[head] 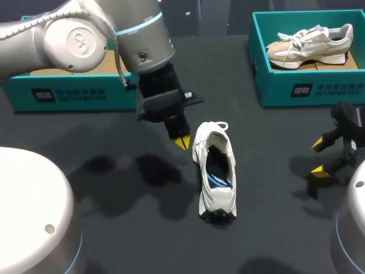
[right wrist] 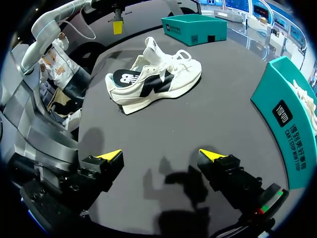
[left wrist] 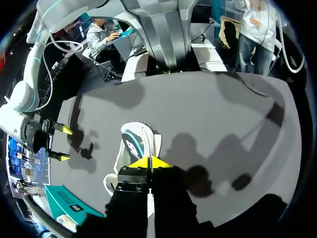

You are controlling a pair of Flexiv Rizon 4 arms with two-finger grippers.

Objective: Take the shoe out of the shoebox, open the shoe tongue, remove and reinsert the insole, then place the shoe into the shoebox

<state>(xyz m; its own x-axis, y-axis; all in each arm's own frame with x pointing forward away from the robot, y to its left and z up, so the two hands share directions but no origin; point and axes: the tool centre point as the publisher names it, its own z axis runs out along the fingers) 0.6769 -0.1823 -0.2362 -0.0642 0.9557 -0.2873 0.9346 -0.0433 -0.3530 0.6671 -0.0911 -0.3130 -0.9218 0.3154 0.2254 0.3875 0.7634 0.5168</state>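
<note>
Just beside left tool (head: 182,141), shoe (head: 215,171)

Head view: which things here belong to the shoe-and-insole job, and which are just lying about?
Job in hand: white shoe on the table; left gripper, shut, beside its laces; left shoebox, probably the shoe's own.

Lying about: right shoebox; beige shoe inside it; right gripper, open, off to the side.
</note>
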